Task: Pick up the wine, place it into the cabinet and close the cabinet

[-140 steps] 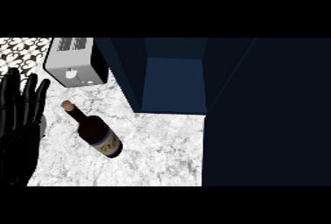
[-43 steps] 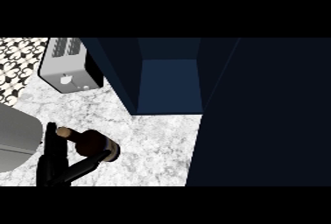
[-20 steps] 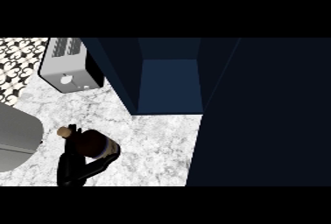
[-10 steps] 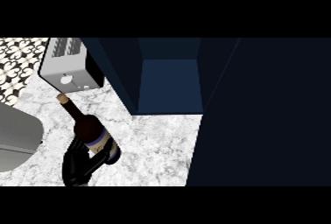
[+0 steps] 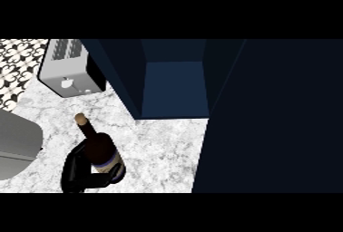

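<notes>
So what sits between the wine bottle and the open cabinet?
Nothing: the head view shows only bare marble counter between the bottle and the cabinet.

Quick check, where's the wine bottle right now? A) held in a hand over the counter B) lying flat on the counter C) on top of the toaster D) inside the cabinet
A: black fingers curl round the wine bottle, its corked neck pointing toward the toaster; the open cabinet holds nothing visible.

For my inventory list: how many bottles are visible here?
1. The wine bottle is near the counter's front left, held in the left hand, cork pointing toward the toaster. Others may be hidden.
</notes>
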You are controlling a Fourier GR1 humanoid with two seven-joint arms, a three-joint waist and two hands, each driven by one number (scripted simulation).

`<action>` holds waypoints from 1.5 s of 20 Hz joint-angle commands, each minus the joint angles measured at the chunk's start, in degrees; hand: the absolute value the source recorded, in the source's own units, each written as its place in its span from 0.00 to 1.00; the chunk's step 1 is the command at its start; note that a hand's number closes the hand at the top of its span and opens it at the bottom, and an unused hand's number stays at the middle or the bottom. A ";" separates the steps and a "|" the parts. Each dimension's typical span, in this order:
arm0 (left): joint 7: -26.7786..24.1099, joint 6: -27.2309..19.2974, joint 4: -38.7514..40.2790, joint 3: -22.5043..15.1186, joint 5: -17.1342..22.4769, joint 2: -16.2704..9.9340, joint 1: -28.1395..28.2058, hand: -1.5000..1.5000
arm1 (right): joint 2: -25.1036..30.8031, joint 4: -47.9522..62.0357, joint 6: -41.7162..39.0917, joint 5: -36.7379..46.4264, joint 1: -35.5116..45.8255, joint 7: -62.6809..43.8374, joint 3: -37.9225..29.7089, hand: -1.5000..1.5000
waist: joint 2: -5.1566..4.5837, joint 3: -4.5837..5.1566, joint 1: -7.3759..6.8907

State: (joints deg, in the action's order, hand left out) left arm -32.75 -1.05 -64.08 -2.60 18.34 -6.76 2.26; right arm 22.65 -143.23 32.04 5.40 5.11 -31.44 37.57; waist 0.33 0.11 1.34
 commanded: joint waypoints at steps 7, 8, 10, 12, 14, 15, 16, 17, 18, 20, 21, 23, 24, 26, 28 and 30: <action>-5.51 13.57 3.09 -4.01 -2.24 -3.29 -2.50 1.00 | 5.13 -14.25 0.05 2.09 -5.91 -2.69 -0.81 0.00 | 0.01 -0.07 0.01; -7.02 14.44 5.30 -3.96 -2.59 -2.81 -2.38 1.00 | 1.83 -10.02 1.73 5.58 -6.23 0.07 3.80 0.00 | -0.07 -0.06 -0.39; -4.19 13.71 4.55 -5.80 -3.21 -0.63 -4.12 1.00 | 2.74 -9.26 0.70 4.83 -4.95 -0.30 3.42 0.00 | -0.10 -0.06 -0.46; -2.05 16.51 -2.28 -4.36 -0.63 -4.23 -1.39 1.00 | 4.33 -11.78 1.45 5.95 -7.50 -0.43 3.89 0.00 | 0.07 -0.10 -0.65; 1.09 14.08 -4.62 -5.22 -1.03 -2.45 -2.60 1.00 | 0.37 -7.78 3.96 7.25 -2.25 -3.30 3.28 0.00 | -0.02 -0.05 -1.03; 1.00 12.62 -6.80 -6.78 -1.81 -0.73 -0.17 1.00 | 4.85 -11.76 2.03 4.04 -7.82 0.94 1.41 0.00 | 0.03 -0.15 -0.78; -2.66 11.99 -2.77 -6.86 -4.16 -0.05 -2.44 1.00 | 6.39 -12.76 1.46 3.29 -11.03 3.39 2.11 0.00 | -0.04 -0.14 -0.34; 2.65 12.69 -10.24 -6.98 -2.08 -2.09 -0.16 1.00 | 5.82 -13.59 1.70 1.96 -6.79 -1.33 -0.66 0.00 | 0.06 -0.13 -0.95; 1.70 14.76 -11.46 -8.21 -2.03 -2.21 2.56 1.00 | 4.36 -11.55 2.43 3.82 -5.25 -1.62 0.24 0.00 | 0.03 -0.09 -1.15; 3.87 11.07 -11.87 -9.05 -3.26 0.41 0.83 1.00 | 5.18 -12.78 1.97 3.27 -8.06 1.16 1.90 0.00 | 0.01 -0.11 -0.79; 5.18 9.07 -17.01 -11.91 -4.88 1.49 4.60 1.00 | 4.64 -11.55 3.24 5.11 -8.42 1.53 3.37 0.00 | 0.17 -0.12 -0.93; 9.92 8.42 -20.02 -12.14 -3.43 2.40 2.35 1.00 | 4.97 -11.28 2.21 3.22 -7.39 1.84 2.52 0.00 | 0.09 -0.12 -0.95; 7.82 7.31 -17.02 -13.30 -5.91 3.60 2.10 1.00 | 5.73 -12.49 2.45 4.67 -8.50 1.55 3.01 0.00 | 0.03 -0.09 -0.65; 10.08 5.79 -20.23 -12.78 -5.88 3.84 0.61 1.00 | 6.07 -11.24 1.16 1.97 -8.08 3.05 0.47 0.00 | -0.07 -0.11 -0.89; 12.11 4.04 -22.62 -12.06 -6.23 3.49 0.43 1.00 | 5.35 -12.08 2.69 4.79 -7.20 -0.17 2.96 0.00 | 0.01 -0.05 -0.78; 13.65 0.92 -22.16 -14.01 -8.56 6.15 -1.09 1.00 | 5.88 -11.68 2.46 1.78 -8.74 3.26 0.12 0.00 | -0.07 -0.11 -0.69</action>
State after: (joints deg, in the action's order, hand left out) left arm -22.80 3.70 -83.60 -15.33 11.84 -2.64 2.92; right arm 27.60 -143.91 34.40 4.96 -0.73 -24.71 37.91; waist 0.30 0.01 0.60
